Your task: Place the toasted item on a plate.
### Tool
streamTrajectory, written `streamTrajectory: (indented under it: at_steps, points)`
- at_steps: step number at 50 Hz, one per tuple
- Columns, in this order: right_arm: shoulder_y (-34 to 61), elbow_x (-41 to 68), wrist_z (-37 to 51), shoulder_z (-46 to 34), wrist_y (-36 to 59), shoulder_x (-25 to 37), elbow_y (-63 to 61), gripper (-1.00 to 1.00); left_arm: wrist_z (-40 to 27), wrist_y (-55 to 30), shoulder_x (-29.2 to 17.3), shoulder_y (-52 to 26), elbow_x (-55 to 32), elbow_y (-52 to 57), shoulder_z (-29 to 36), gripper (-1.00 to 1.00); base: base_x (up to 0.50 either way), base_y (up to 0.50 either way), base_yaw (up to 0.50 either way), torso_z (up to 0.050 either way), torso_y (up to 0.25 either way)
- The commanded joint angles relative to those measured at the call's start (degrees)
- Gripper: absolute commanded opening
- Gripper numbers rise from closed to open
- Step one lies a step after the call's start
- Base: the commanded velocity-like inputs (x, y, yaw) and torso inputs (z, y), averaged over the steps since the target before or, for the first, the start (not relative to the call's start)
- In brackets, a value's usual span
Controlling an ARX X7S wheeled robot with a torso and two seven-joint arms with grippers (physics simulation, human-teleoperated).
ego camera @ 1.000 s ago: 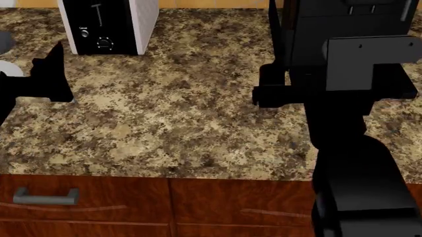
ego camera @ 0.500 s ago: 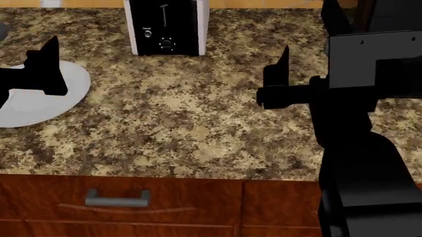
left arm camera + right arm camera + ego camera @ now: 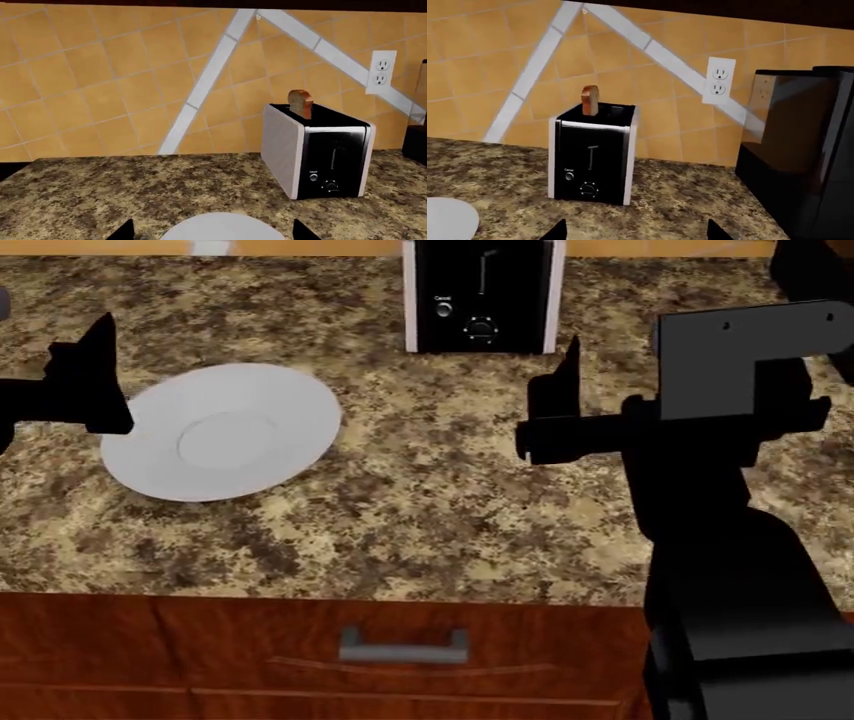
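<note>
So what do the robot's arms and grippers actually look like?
Both are plain matte black, with no markings or cables showing. The right arm is chunky and rounded, topped by a boxy dark-grey bracket with small screw dots. The right gripper and left gripper end in flat, pointed, blade-like fingers.

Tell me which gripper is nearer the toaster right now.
Right. The right gripper hovers just in front of the toaster; the left gripper is farther, beyond the plate.

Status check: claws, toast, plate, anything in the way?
Both claws open, empty. Toast up in toaster slot. Plate bare, left of toaster. Nothing blocking.
</note>
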Motion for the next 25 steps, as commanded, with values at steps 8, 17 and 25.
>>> streamTrajectory:
  at_steps: [8, 17, 25]
  points:
    - [-0.2, 0.4, 0.0, -0.7, 0.3, 0.3, -0.5, 1.0, -0.1, 0.4, -0.3, 0.2, -0.3, 0.0, -0.1, 1.0, 0.0, 0.5, 0.0, 0.0, 0.0]
    - [-1.3, 0.8, 1.3, 1.1, -0.6, 0.5, -2.4, 1.0, -0.3, 0.6, -0.5, 1.2, -0.4, 0.4, 0.0, 1.0, 0.0, 0.37, 0.0, 0.0, 0.0]
    - [-0.8, 1.0, 1.5, 0.9, 0.0, 0.5, -3.3, 1.0, -0.3, 0.7, -0.4, 0.8, -0.6, 0.1, 0.1, 1.0, 0.0, 0.0, 0.0, 0.0, 0.0]
